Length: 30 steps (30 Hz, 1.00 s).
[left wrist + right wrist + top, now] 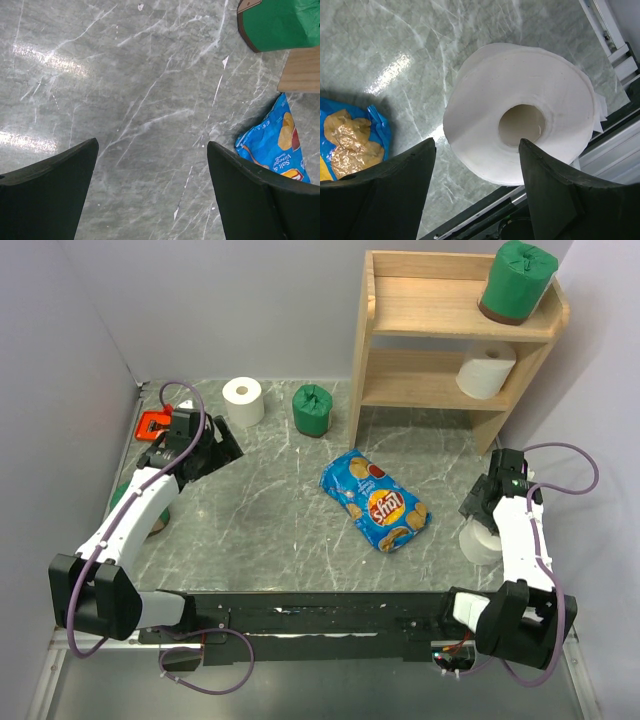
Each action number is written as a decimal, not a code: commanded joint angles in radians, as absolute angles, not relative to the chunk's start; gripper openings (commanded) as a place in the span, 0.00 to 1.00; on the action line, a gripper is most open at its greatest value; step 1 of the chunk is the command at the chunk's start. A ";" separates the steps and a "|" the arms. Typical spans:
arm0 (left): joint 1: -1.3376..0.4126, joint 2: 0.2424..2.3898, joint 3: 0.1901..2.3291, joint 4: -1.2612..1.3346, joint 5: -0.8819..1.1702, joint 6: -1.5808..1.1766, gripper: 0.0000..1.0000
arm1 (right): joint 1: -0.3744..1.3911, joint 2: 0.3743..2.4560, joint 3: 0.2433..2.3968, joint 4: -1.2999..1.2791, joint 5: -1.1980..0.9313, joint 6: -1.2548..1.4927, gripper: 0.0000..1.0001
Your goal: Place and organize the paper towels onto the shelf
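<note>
The right claw (476, 145) hangs spread above an upright white roll (520, 80) beside a chip bag (350, 135).

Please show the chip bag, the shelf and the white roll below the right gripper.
chip bag (378, 502): top view, middle of bag.
shelf (430, 305): top view, top board.
white roll (480, 117): right wrist view, flat paper end.

blue chip bag (272, 145), reads "Lay's"
</note>
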<state>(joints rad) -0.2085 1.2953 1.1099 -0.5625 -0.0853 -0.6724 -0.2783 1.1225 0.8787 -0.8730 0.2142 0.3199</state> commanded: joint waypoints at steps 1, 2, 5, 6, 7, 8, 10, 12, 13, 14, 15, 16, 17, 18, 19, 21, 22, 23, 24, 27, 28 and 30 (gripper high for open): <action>-0.210 1.296 1.137 -0.558 -0.107 -0.658 0.96 | -0.293 1.144 0.890 -0.802 0.201 0.276 0.75; -0.210 1.296 1.137 -0.558 -0.109 -0.658 0.96 | -0.293 1.150 0.893 -0.801 0.201 0.273 0.75; -0.210 1.290 1.135 -0.555 -0.115 -0.657 0.96 | -0.295 1.172 0.897 -0.790 0.196 0.265 0.76; -0.210 1.289 1.134 -0.557 -0.115 -0.657 0.96 | -0.296 1.180 0.899 -0.793 0.193 0.261 0.76; -0.210 1.289 1.134 -0.555 -0.115 -0.657 0.96 | -0.295 1.184 0.908 -0.799 0.193 0.255 0.76; -0.210 1.289 1.135 -0.557 -0.115 -0.655 0.96 | -0.295 1.184 0.913 -0.805 0.198 0.255 0.76; -0.210 1.287 1.137 -0.557 -0.114 -0.653 0.96 | -0.295 1.175 0.929 -0.816 0.193 0.259 0.76; -0.210 1.287 1.134 -0.554 -0.110 -0.655 0.96 | -0.295 1.163 0.943 -0.821 0.186 0.264 0.76; -0.210 1.287 1.135 -0.554 -0.109 -0.655 0.96 | -0.295 1.160 0.954 -0.824 0.186 0.265 0.77; -0.210 1.287 1.135 -0.554 -0.106 -0.653 0.96 | -0.295 1.157 0.959 -0.827 0.186 0.265 0.77; -0.210 1.290 1.135 -0.554 -0.104 -0.652 0.96 | -0.295 1.151 0.960 -0.824 0.184 0.264 0.79; -0.210 1.292 1.135 -0.554 -0.101 -0.652 0.96 | -0.295 1.146 0.965 -0.825 0.183 0.255 0.80; -0.210 1.292 1.137 -0.552 -0.100 -0.652 0.96 | -0.295 1.144 0.969 -0.824 0.181 0.250 0.80; -0.210 1.293 1.135 -0.552 -0.097 -0.652 0.96 | -0.293 1.144 0.969 -0.824 0.184 0.245 0.81; -0.210 1.295 1.137 -0.552 -0.095 -0.652 0.96 | -0.293 1.143 0.971 -0.824 0.195 0.239 0.81; -0.210 1.295 1.137 -0.554 -0.095 -0.652 0.96 | -0.291 1.149 0.966 -0.818 0.207 0.235 0.82; -0.210 1.295 1.137 -0.554 -0.097 -0.652 0.96 | -0.291 1.152 0.968 -0.818 0.212 0.232 0.82; -0.210 1.293 1.135 -0.554 -0.098 -0.650 0.96 | -0.294 1.155 0.966 -0.816 0.215 0.229 0.82; -0.210 1.290 1.134 -0.552 -0.097 -0.650 0.96 | -0.296 1.158 0.963 -0.804 0.216 0.230 0.82; -0.210 1.290 1.135 -0.552 -0.100 -0.650 0.96 | -0.295 1.175 0.951 -0.789 0.210 0.226 0.83; -0.210 1.290 1.134 -0.552 -0.100 -0.650 0.96 | -0.295 1.181 0.945 -0.782 0.207 0.224 0.83; -0.210 1.293 1.135 -0.555 -0.101 -0.649 0.96 | -0.295 1.193 0.936 -0.770 0.209 0.218 0.83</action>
<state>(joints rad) -0.2081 1.2953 1.1099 -0.5625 -0.0998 -0.6655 -0.2886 1.1725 0.9295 -0.8230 0.1936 0.2356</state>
